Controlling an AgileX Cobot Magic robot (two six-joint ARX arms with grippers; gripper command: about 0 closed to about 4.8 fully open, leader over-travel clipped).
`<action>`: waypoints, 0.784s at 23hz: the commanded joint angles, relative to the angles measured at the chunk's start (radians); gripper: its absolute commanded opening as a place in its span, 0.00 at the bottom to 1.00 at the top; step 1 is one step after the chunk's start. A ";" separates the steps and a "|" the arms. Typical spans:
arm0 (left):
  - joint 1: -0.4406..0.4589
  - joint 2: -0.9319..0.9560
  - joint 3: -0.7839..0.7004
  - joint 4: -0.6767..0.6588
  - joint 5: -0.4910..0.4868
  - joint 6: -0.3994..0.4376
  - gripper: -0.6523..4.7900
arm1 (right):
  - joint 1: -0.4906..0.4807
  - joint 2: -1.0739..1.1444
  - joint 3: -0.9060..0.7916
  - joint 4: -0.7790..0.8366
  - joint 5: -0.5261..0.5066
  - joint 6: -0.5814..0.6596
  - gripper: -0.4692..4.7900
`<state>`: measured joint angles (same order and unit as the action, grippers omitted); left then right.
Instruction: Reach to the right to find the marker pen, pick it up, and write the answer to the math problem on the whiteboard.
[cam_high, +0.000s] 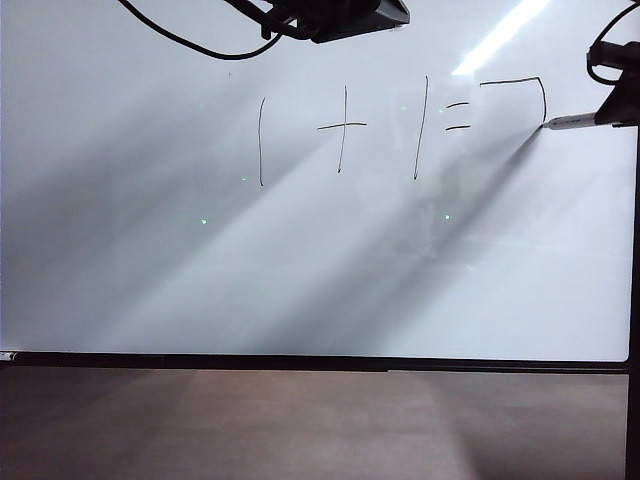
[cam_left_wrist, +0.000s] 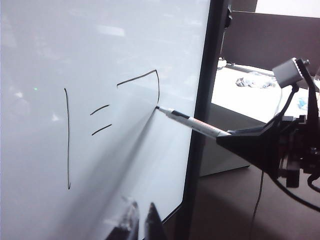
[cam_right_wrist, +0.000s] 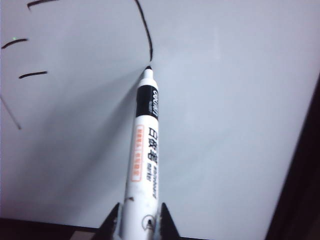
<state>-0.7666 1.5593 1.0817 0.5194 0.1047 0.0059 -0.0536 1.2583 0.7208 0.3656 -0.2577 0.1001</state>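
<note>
Whiteboard (cam_high: 150, 280) carries the sum (cam_high: 340, 128), with my half-drawn answer (cam_high: 520, 95) beside its equals dashes. My right gripper (cam_right_wrist: 140, 225) clamps the pen (cam_right_wrist: 145, 150), tip on that stroke's end. My left gripper (cam_left_wrist: 142, 220) hangs near the board's edge, fingers close together, nothing visibly between them.

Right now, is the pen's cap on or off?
Off: the marker pen shows its bare dark tip touching the whiteboard at the stroke's end.

A large glossy white board with a thin black frame (cam_high: 300, 362) bore thin black handwritten strokes (cam_high: 340, 130) and a partly drawn angular line (cam_high: 525, 92).
</note>
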 joint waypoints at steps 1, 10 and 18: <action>0.001 -0.004 0.002 0.012 0.005 -0.003 0.17 | 0.014 -0.016 0.002 0.006 -0.004 0.002 0.08; 0.001 -0.004 0.002 0.012 0.005 -0.003 0.17 | 0.045 -0.088 0.002 -0.018 0.020 0.005 0.08; 0.001 -0.004 0.002 0.011 0.005 -0.003 0.17 | 0.115 -0.059 0.002 -0.041 -0.007 0.000 0.08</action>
<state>-0.7670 1.5593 1.0817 0.5190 0.1051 0.0059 0.0582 1.1957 0.7204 0.3141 -0.2638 0.1032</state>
